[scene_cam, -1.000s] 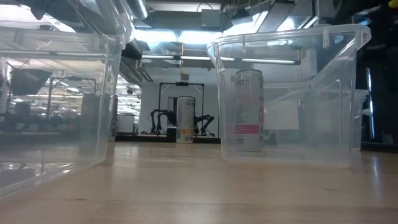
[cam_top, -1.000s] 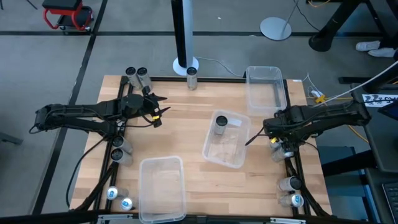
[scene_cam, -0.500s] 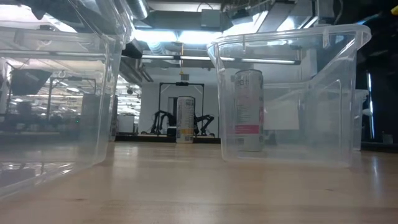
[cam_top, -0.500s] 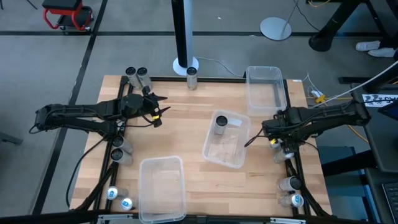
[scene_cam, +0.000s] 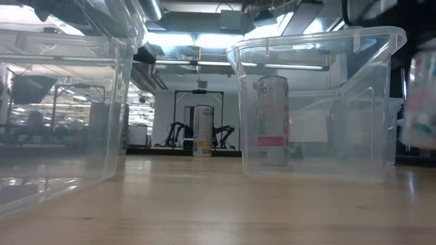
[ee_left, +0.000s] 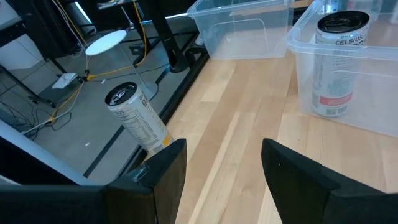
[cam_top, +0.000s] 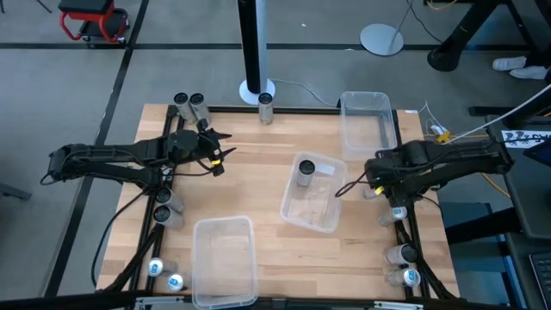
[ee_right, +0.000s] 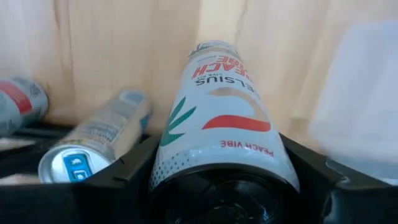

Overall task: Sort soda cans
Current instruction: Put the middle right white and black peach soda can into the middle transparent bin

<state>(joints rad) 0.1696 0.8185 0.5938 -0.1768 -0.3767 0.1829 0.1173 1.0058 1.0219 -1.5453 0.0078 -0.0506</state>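
Right fingers (ee_right: pixel 217 186): we see them closed around a white Celsius can (ee_right: pixel 217 124) at the right of the high frame, over the desk (cam_top: pixel 258 164).
Can axis: it runs straight out from the wrist, between the fingers.
Middle bin (cam_top: pixel 331 196): just left of that can, already holding one can (cam_top: pixel 306 172).
Left fingers (ee_left: pixel 224 168): parted, empty, upper left.
Nearer arm: the right.

twelve soda cans (cam_top: pixel 266 107) and three clear bins (cam_top: pixel 368 121).
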